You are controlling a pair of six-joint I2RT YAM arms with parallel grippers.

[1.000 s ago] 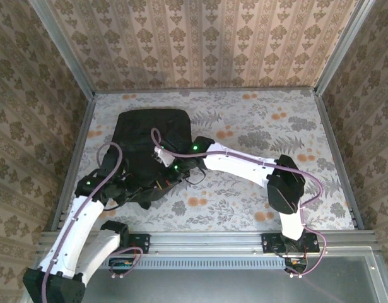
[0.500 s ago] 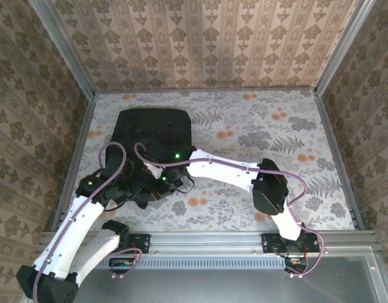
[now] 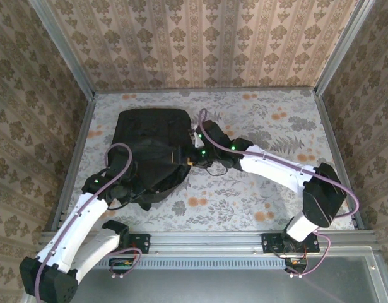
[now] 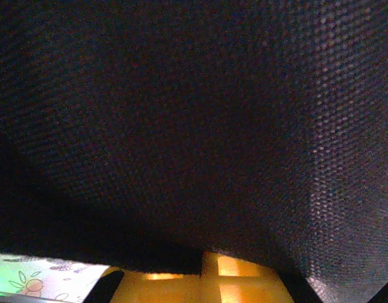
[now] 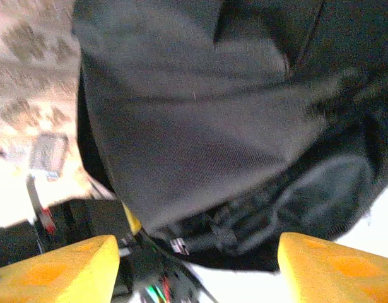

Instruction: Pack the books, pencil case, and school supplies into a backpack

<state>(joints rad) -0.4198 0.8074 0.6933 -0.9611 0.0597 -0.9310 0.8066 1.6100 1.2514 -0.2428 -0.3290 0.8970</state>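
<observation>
The black backpack (image 3: 149, 136) lies at the left of the table, its lower edge raised. My left gripper (image 3: 127, 189) sits at that lower left edge. In the left wrist view its yellow fingers (image 4: 244, 281) are pressed together under black backpack fabric (image 4: 194, 113), shut on it. My right gripper (image 3: 183, 158) hovers just right of the backpack's middle. Its yellow fingertips (image 5: 55, 271) stand wide apart and open, nothing between them, facing the backpack (image 5: 200, 126). The books, pencil case and school supplies are out of view.
The table wears a floral cloth (image 3: 276, 126), with bare room across its middle and right. A metal frame (image 3: 74, 158) and wallpapered walls close in three sides. The left arm's pink cable (image 3: 118, 151) loops over the backpack.
My right gripper has opened and drawn back to the right, out from the backpack's lower mouth. Its arm swung right and bent more. The left gripper keeps its hold in place.
</observation>
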